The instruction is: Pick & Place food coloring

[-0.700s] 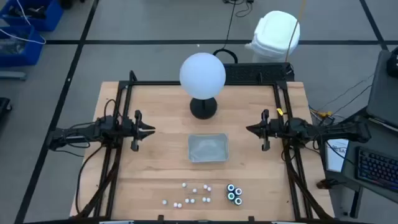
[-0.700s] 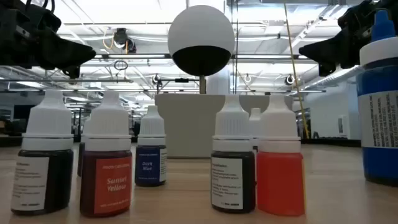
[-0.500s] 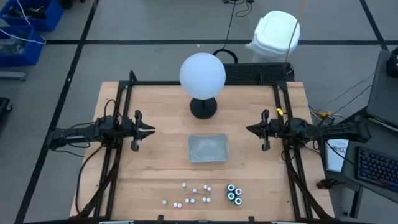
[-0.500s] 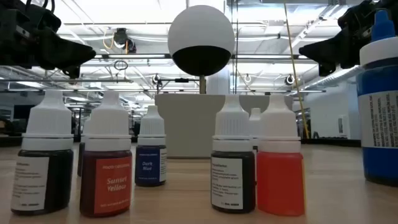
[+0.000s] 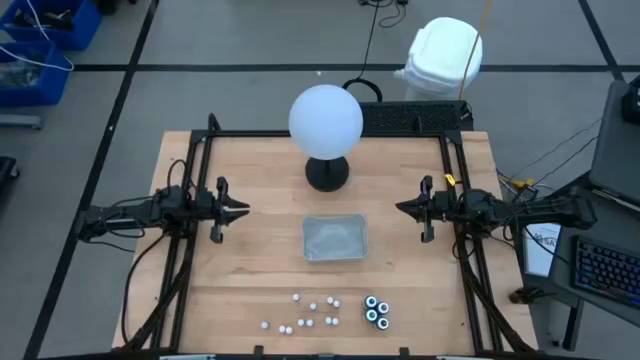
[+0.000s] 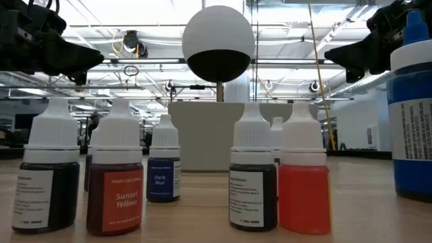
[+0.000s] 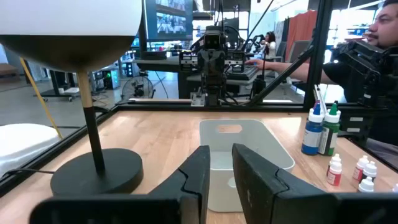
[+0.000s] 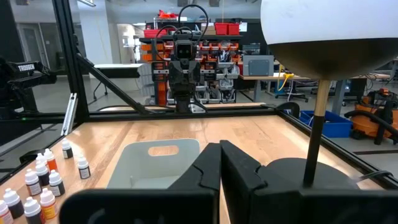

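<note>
The food coloring stands upright near the table's near edge: several tiny white-topped bottles and four larger dark ones with teal-white tops, close up in the low view. My left gripper hovers at the table's left side, its fingers a narrow gap apart, open. My right gripper hovers at the right side, fingers shut together. Both point toward the middle, well away from the bottles. The left wrist view shows the larger bottles; the right wrist view shows small ones.
A clear rectangular tray sits mid-table between the grippers. Behind it stands a white globe lamp on a round black base. A black frame rims the table. A person sits beyond the right side.
</note>
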